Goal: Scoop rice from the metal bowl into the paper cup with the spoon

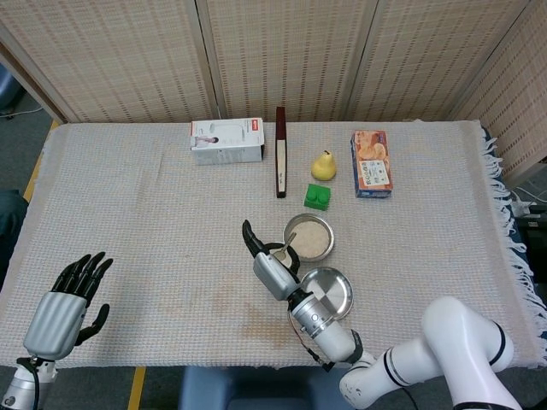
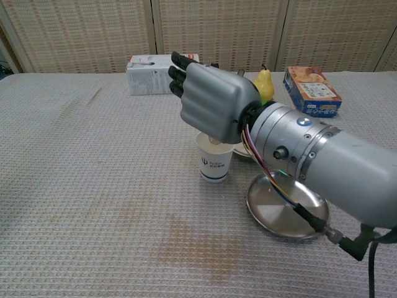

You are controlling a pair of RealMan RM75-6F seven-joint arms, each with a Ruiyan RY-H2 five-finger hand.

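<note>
The white paper cup (image 2: 214, 162) stands left of the metal bowl (image 1: 331, 242), which is full of rice. My right hand (image 2: 211, 102) hovers directly over the cup, back turned toward the chest camera, and hides most of the bowl in that view. In the head view the right hand (image 1: 269, 266) grips the spoon (image 1: 289, 243), whose thin handle slants up toward the bowl. The spoon's scoop end sits at the cup's mouth, largely hidden. My left hand (image 1: 64, 309) rests open near the table's front left corner, holding nothing.
An empty metal dish (image 2: 286, 205) lies just in front of the rice bowl. Along the back stand a white carton (image 1: 226, 140), a dark upright strip (image 1: 280, 162), a pear (image 1: 322, 166), a green block (image 1: 318, 197) and an orange snack box (image 1: 372, 162).
</note>
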